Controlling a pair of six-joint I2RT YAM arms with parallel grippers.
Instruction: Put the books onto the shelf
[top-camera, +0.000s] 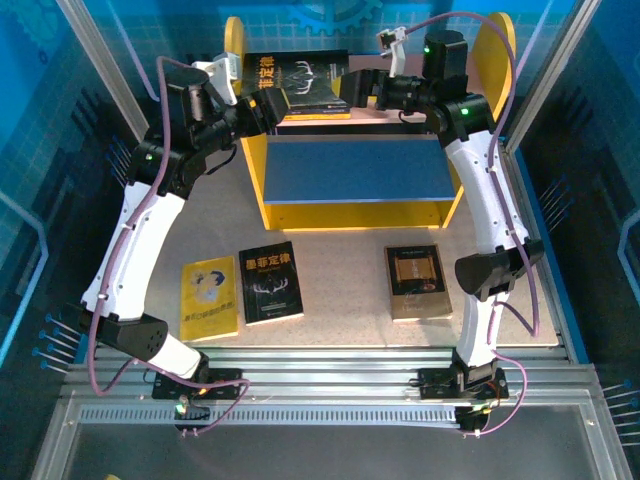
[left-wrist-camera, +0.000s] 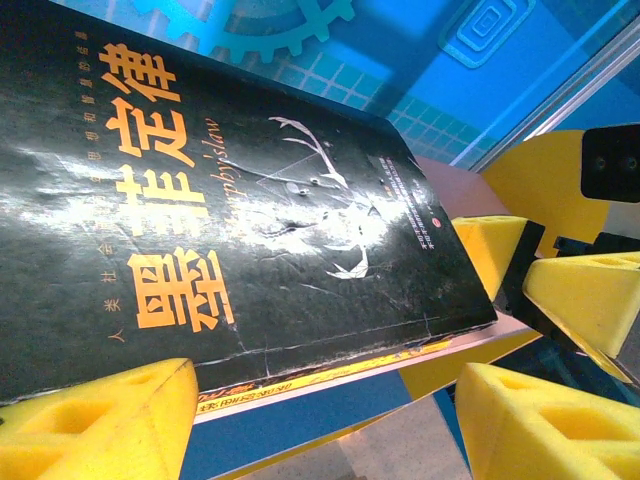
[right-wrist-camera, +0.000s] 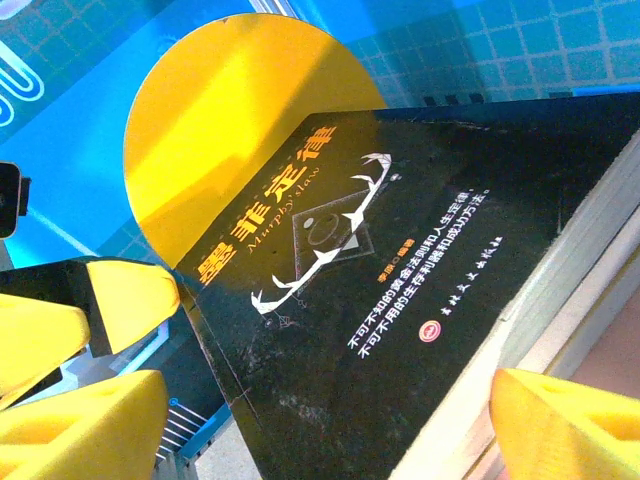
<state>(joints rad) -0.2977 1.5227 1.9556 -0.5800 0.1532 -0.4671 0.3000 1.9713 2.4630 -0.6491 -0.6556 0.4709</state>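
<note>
Closest to the overhead camera, the left arm base (top-camera: 195, 385) and right arm base (top-camera: 465, 385) sit at the near edge of the table (top-camera: 340, 262). Just beyond them three books lie flat on it: a yellow book (top-camera: 209, 298) at the left, a loose black book (top-camera: 271, 282) with a white antler design just beside it, and a brown book (top-camera: 417, 282) well apart to the right. Behind them stands the shelf (top-camera: 350, 215), with its blue lower board (top-camera: 355, 168) facing the arms. On the pink upper board (top-camera: 330, 126) a shelved black book (top-camera: 300, 85) with the same antler cover lies flat on top of a yellow-edged book (left-wrist-camera: 330, 375). The left gripper (top-camera: 265, 105) is at this stack's left end, its yellow foam fingers (left-wrist-camera: 100, 420) spread wide. One finger is at the book's edge and the other stands clear of its corner, so the pincer is released. The right gripper (top-camera: 362, 90) is at the stack's right end, jaws likewise spread, with the book's corner between its fingers (right-wrist-camera: 80, 430). Whether those pads touch the cover cannot be told.
</note>
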